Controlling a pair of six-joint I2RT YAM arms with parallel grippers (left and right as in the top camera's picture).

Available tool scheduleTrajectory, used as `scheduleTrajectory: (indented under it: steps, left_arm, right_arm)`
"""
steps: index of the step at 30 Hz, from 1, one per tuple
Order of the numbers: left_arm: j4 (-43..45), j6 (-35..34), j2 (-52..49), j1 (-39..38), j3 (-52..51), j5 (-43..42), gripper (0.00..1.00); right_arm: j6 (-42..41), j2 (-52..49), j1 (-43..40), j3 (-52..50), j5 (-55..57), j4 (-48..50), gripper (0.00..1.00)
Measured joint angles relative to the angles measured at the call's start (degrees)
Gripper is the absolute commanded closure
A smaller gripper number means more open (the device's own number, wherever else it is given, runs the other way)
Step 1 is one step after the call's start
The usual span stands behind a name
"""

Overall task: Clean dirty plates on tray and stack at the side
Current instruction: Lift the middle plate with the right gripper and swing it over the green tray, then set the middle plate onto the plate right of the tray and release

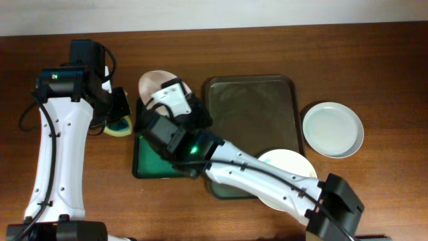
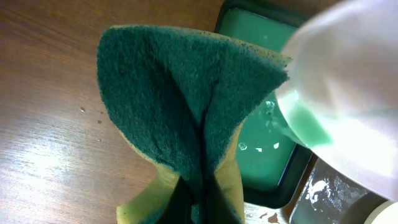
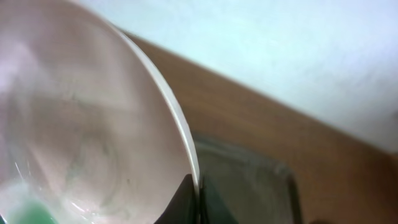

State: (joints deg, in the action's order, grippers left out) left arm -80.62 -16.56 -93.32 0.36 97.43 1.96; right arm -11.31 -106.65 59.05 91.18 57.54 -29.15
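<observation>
My right gripper [image 1: 168, 94] is shut on the rim of a white plate [image 1: 155, 82], held tilted over the far end of a green tray [image 1: 148, 164]. In the right wrist view the fingers [image 3: 186, 199] pinch that plate's [image 3: 81, 118] edge, and a green smear shows at its low side. My left gripper [image 1: 120, 115] is shut on a folded yellow-and-green sponge [image 1: 119, 127] just left of the plate. The left wrist view shows the sponge [image 2: 180, 106] close to the plate [image 2: 348, 87]. The dark tray [image 1: 251, 107] carries one plate [image 1: 289, 169] at its near right corner. Another plate [image 1: 333, 129] rests on the table to its right.
The green tray [image 2: 261, 143] holds a few clear drops. My right arm [image 1: 267, 184] stretches across the dark tray's near left corner. Brown tabletop [image 1: 374, 60] surrounds everything, with a pale wall along the far edge.
</observation>
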Motion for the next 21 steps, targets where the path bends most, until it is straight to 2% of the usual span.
scheduleTrajectory:
  steps: [3, 8, 14, 21]
  left_arm:
    - [0.1, 0.0, 0.0, 0.0, 0.0, 0.0, 1.0]
    - [0.2, 0.0, 0.0, 0.0, 0.0, 0.0, 1.0]
    - [0.1, 0.0, 0.0, 0.0, 0.0, 0.0, 1.0]
    - [0.1, 0.0, 0.0, 0.0, 0.0, 0.0, 1.0]
  right_arm:
    - [10.2, 0.0, 3.6, 0.1, 8.9, 6.6, 0.96]
    - [18.7, 0.0, 4.3, 0.1, 13.8, 11.2, 0.96]
    - [21.0, 0.0, 4.3, 0.1, 14.7, 11.9, 0.96]
    - [17.1, 0.0, 4.3, 0.1, 14.7, 11.7, 0.96]
